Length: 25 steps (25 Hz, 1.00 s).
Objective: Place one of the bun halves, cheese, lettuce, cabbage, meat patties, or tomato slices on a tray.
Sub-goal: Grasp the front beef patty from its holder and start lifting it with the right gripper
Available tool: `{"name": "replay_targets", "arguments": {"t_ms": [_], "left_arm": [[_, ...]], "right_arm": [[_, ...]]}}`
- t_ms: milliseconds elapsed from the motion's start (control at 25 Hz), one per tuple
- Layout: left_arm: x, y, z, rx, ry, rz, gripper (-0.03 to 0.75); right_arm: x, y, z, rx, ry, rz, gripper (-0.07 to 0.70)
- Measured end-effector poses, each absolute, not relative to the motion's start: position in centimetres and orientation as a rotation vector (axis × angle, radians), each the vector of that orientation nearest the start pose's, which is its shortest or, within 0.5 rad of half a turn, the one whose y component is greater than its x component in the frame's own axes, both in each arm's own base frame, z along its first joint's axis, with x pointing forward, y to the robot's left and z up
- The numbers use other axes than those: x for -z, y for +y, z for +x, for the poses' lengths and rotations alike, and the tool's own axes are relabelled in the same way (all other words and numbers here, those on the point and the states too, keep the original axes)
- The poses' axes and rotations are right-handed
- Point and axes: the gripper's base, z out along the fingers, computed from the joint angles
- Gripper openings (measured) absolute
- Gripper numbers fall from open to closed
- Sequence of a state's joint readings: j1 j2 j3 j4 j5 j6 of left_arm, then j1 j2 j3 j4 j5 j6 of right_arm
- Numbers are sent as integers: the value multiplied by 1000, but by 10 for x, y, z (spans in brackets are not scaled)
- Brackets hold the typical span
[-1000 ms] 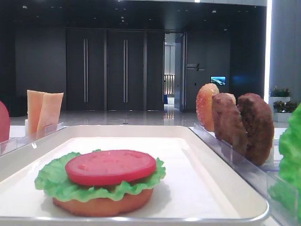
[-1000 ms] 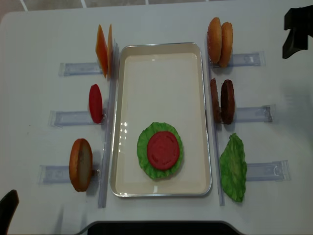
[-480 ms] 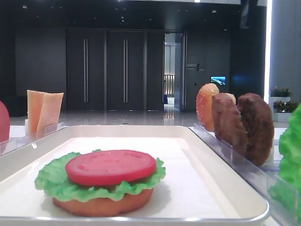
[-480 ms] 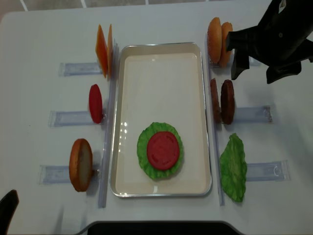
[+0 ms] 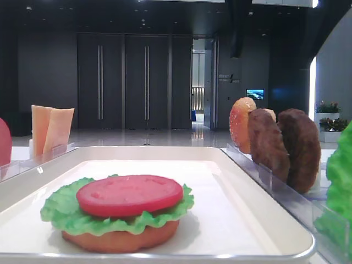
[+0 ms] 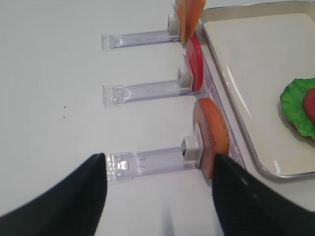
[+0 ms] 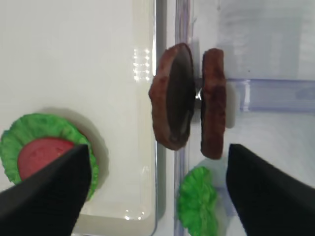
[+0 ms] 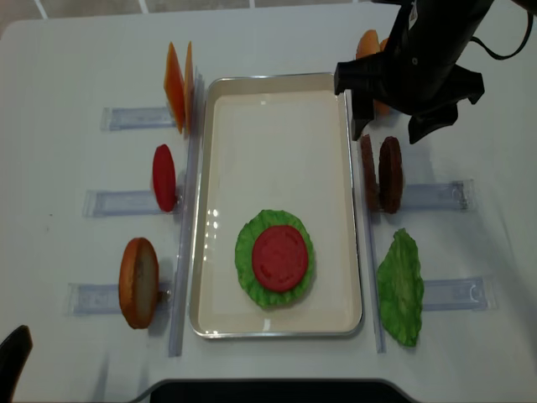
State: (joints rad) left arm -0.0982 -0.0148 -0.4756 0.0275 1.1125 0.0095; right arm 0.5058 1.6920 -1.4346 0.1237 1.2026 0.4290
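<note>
The white tray (image 8: 277, 77) holds a stack: a bun half (image 5: 121, 241), lettuce (image 8: 246, 252) and a tomato slice (image 8: 279, 258). Two meat patties (image 8: 390, 174) stand on edge in a clear rack right of the tray, and both show in the right wrist view (image 7: 172, 98). My right gripper (image 8: 390, 126) hangs open just behind and above them, holding nothing. My left gripper (image 6: 158, 160) is open and empty near the front left, facing a bun half (image 6: 211, 135) on its rack. Cheese (image 8: 176, 86) stands at the back left. Cabbage is out of view.
Clear racks (image 8: 126, 201) flank the tray. The left ones carry a tomato slice (image 8: 164, 176) and a bun half (image 8: 138, 281). On the right, speckled buns (image 8: 367, 44) sit partly behind the arm, and a lettuce leaf (image 8: 400, 287) lies at the front.
My right arm has swung in from the far right corner, leftward and forward, until its open gripper is over the patty rack. The left gripper and the food have not moved.
</note>
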Motion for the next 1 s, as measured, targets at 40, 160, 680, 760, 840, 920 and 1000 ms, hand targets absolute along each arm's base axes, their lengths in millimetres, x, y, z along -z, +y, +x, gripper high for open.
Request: {"name": "replay_targets", "arguments": {"t_ms": [40,160,680,760,840,920,1000], "left_arm": [[-266,3,-6,20,2102,111,513],[-266,3,-6,20,2102,111,513],[-266,3,-6,20,2102,111,513],[-266,3,-6,20,2102,111,513],[-266,3,-6,20,2102,111,513],[-266,3,-6,20,2102,111,513],[-266,3,-6,20,2102,111,513]], "right_arm": [[-290,176,295,-305,2992,-59,539],[-293,178,299,-328,2959,-40,539],[-275,194,299,-183,2973,-37,539],[-269,199,299,-169,2983,-41,539],[-265,201,300,-158,2994,-32,539],[-261,202,301,-152,3003,-12,539],[-258,202,302,-145,3011,-2,539]]}}
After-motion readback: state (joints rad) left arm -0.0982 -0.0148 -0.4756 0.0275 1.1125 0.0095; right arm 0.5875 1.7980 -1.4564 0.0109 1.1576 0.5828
